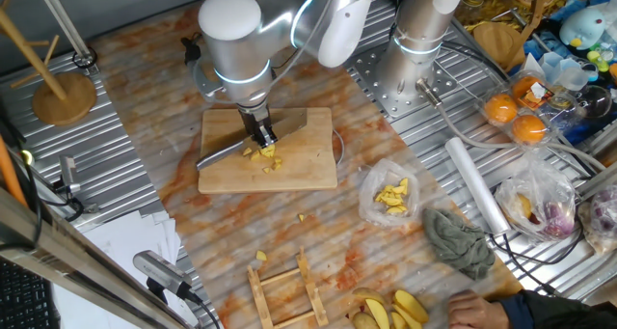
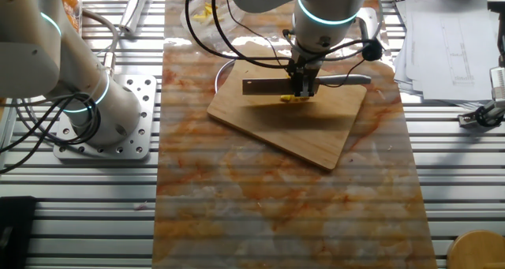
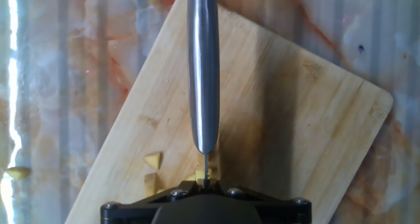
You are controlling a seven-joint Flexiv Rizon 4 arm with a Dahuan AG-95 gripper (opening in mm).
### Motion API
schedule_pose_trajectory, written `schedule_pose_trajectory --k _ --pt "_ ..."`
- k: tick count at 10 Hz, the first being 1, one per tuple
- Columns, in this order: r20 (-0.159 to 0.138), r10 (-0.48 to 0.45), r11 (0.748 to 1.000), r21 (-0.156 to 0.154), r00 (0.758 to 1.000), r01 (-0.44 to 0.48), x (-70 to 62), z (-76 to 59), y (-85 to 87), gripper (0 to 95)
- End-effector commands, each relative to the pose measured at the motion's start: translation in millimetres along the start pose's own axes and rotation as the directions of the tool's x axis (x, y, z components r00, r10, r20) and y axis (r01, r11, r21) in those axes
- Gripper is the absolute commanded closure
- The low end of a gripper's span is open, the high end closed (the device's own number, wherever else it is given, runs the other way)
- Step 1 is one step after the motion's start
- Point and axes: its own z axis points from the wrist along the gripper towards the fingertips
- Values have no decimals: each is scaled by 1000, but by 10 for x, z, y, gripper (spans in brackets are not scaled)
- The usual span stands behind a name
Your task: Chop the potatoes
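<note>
A metal knife (image 1: 224,154) lies level across the wooden cutting board (image 1: 308,167), and my gripper (image 1: 264,136) is shut on it where handle meets blade. Small yellow potato chunks (image 1: 263,154) lie on the board right under the gripper. In the other fixed view the gripper (image 2: 303,90) holds the knife (image 2: 264,86) just above the chunks (image 2: 290,99) on the board (image 2: 316,131). The hand view looks along the round handle (image 3: 203,73). There, potato chunks (image 3: 152,161) sit left of the thin blade, and the gripper (image 3: 205,179) fills the bottom edge.
Stray yellow bits (image 1: 302,216) lie off the board on the mat. A plastic bag of yellow pieces (image 1: 392,196), a grey cloth (image 1: 459,240), a white roll (image 1: 474,184) and a small wooden rack (image 1: 284,290) sit nearby. A second arm's base (image 2: 87,111) stands beside the mat. A person's hand (image 1: 477,310) shows at the bottom edge.
</note>
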Motion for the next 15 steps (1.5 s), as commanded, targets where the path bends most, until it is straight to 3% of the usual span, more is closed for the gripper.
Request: schedule_pose_trajectory --k 1,6,13,15 --pt "0 2 1000 -1 1000 -2 -1 2 2 950" --pt "-1 8 1000 -2 1000 -8 -25 38 23 950" --pt "9 6 1000 8 1000 -6 -49 189 53 950" --pt "10 22 1000 -16 1000 -22 5 1 136 950"
